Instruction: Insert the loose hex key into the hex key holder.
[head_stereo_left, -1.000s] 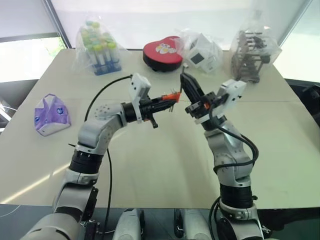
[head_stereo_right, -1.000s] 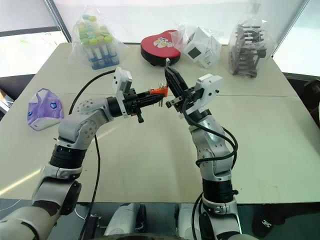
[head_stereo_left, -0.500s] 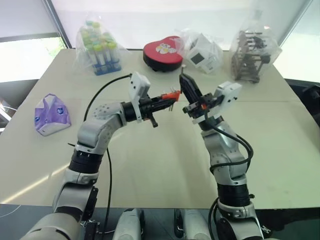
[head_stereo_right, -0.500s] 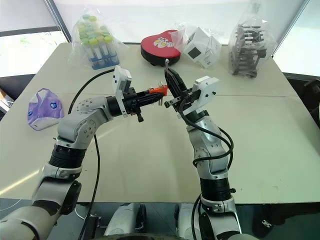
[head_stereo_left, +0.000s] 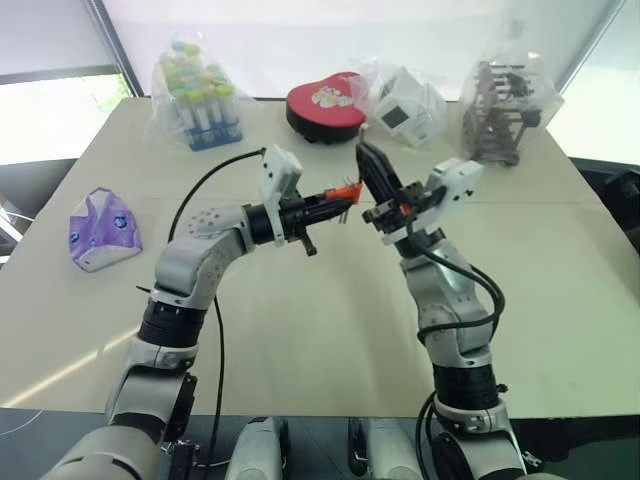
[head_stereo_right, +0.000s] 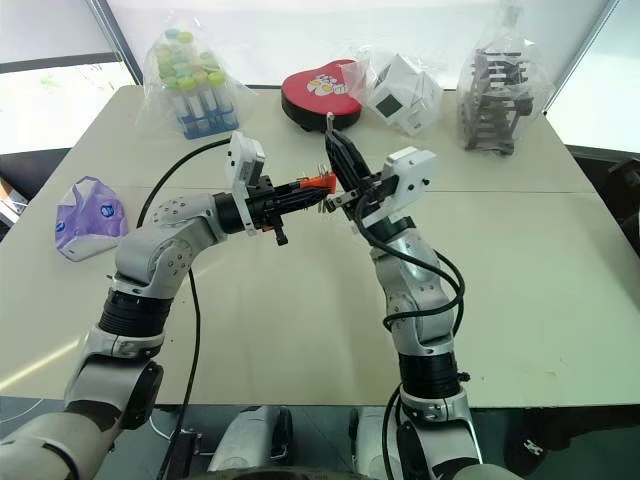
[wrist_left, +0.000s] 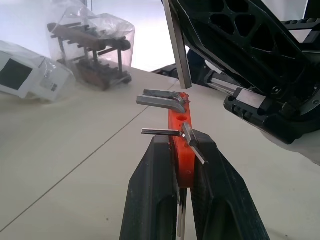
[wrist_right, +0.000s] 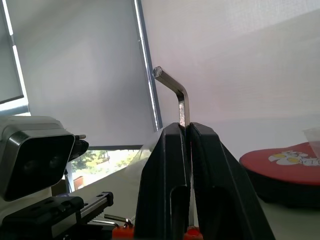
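Head pair looks down over table (head_stereo_left: 300, 330); wrist cams close on hands.

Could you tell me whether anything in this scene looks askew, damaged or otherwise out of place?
Nothing stands out. The left gripper holds the hex key holder upright, the right gripper pinches the loose hex key by its long leg, and the bagged items on the table sit undisturbed.

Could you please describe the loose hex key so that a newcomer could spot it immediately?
Above the middle of the beige table, the right gripper is shut on the loose hex key. Unlike the keys in the orange hex key holder, it stands alone, bent end upward.
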